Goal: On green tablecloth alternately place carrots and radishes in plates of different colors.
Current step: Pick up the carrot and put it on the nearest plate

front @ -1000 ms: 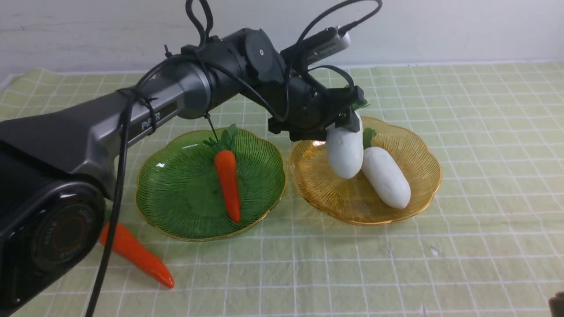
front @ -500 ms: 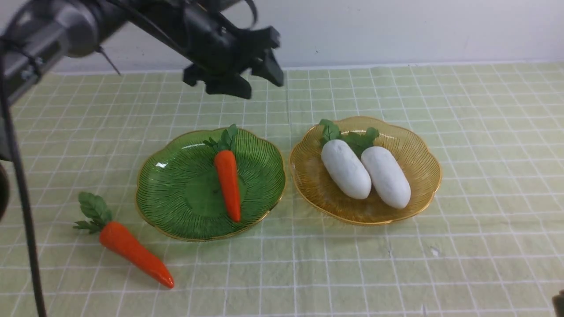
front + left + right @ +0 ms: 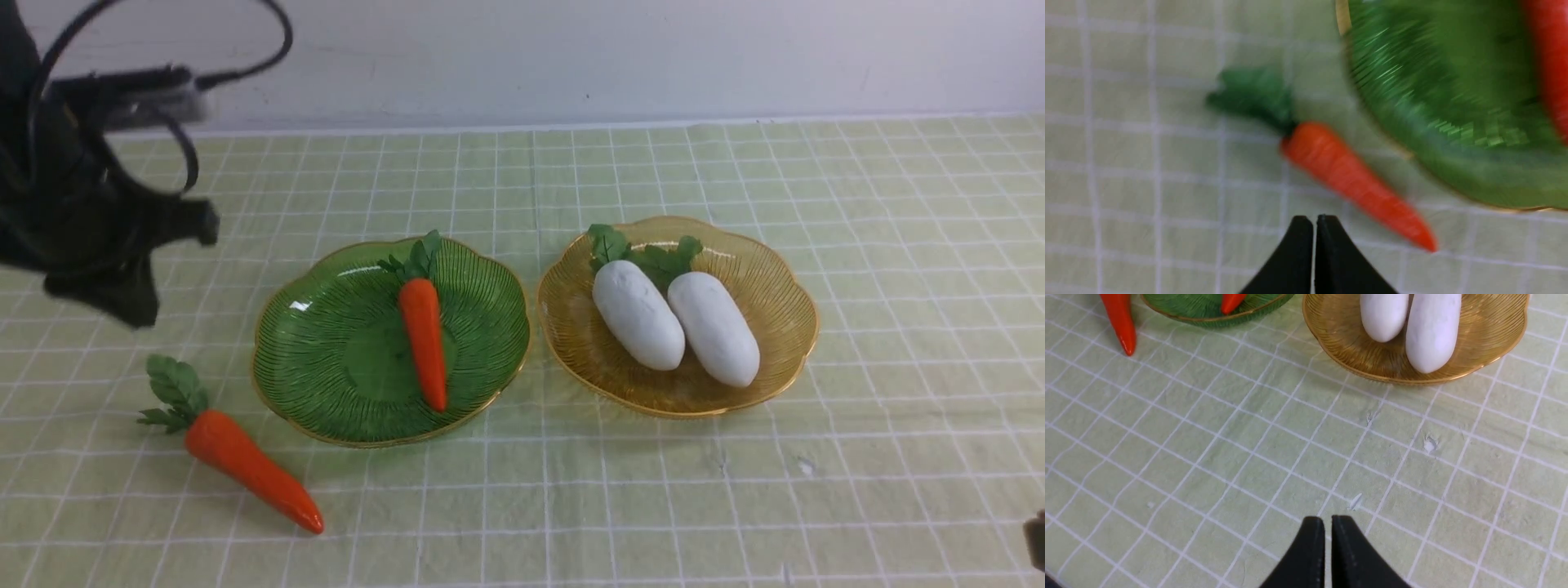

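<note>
Carrot (image 3: pixel 245 469), the loose one, lies on the cloth (image 3: pixel 571 490) at near left. It is just beside the near-left rim of the green plate (image 3: pixel 326 367) and does not touch it. Its long axis runs diagonally, with the leaves to far left and the tip to near right.

Left claw (image 3: pixel 1314 218): jaws pressed together, nothing between them. In front view it hangs blurred above the cloth at far left, so the carrot lies nearer and slightly right of it.

Right claw (image 3: pixel 1327 520): likewise closed and empty, over bare cloth at near right, well apart from the carrot. The left arm is plainly the nearer.

Judgement: the left claw must open, come nearer and down, and turn so the jaws close across the diagonal on the thick orange body.

Second carrot (image 3: pixel 423 339) sits in the green plate. Both radishes (image 3: pixel 638 314) lie side by side in the yellow plate (image 3: pixel 784 286).
</note>
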